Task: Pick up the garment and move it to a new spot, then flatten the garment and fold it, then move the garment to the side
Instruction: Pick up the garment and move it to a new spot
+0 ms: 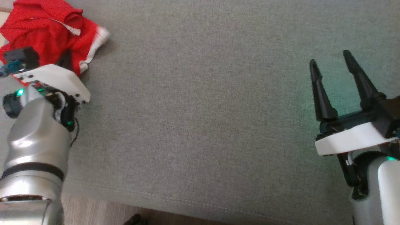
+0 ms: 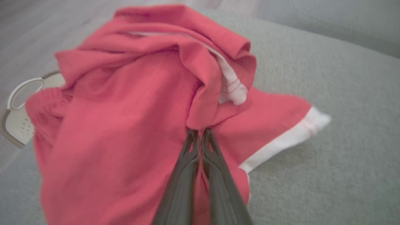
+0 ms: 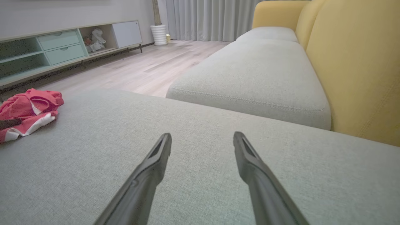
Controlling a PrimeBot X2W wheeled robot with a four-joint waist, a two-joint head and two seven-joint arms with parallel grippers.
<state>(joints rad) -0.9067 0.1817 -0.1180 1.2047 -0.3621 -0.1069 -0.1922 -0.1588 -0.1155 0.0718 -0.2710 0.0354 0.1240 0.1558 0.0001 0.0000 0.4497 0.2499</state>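
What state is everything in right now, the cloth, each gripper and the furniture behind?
red garment, crumpled in a heap on the grey cushion, not yet flattened
left gripper, shut, pinching a fold of the red garment
right gripper, open and empty, above the grey cushion
drawers, shut
curtains, drawn

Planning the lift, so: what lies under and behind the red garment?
The red garment lies on the grey cushion. Behind its edge peeks a white perforated object with a grey rim; the cloth covers the rest of it.
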